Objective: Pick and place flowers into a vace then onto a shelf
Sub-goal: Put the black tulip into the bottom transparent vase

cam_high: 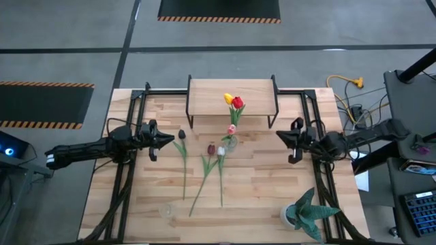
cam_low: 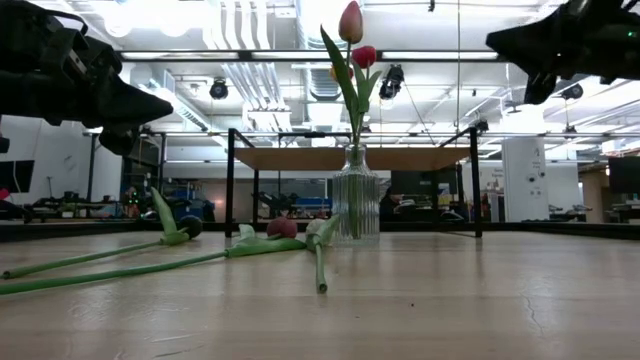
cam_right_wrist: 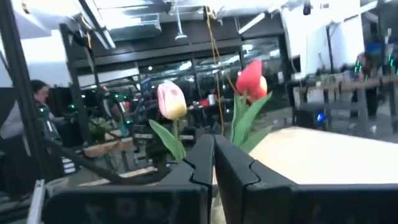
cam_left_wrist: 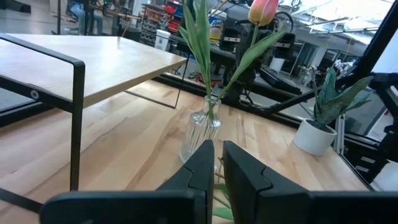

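Observation:
A clear ribbed vase (cam_high: 230,143) (cam_low: 354,205) (cam_left_wrist: 200,134) stands on the table just in front of the shelf (cam_high: 231,97). Three tulips have their stems in it: yellow (cam_high: 228,99), red (cam_high: 238,103) and pink (cam_right_wrist: 171,101). Three more tulips lie flat on the table: a dark maroon one (cam_high: 182,135), a red one (cam_high: 211,148) and a white one (cam_high: 221,151). My left gripper (cam_high: 170,141) (cam_left_wrist: 214,168) hovers shut to the left of the vase. My right gripper (cam_high: 278,136) (cam_right_wrist: 213,163) hovers shut to the right of it. Neither holds anything.
A spiky teal potted plant (cam_high: 306,212) stands at the table's near right corner. A small clear object (cam_high: 165,211) sits near the front left. Black frame rails (cam_high: 129,136) run along both table sides. The shelf top is bare.

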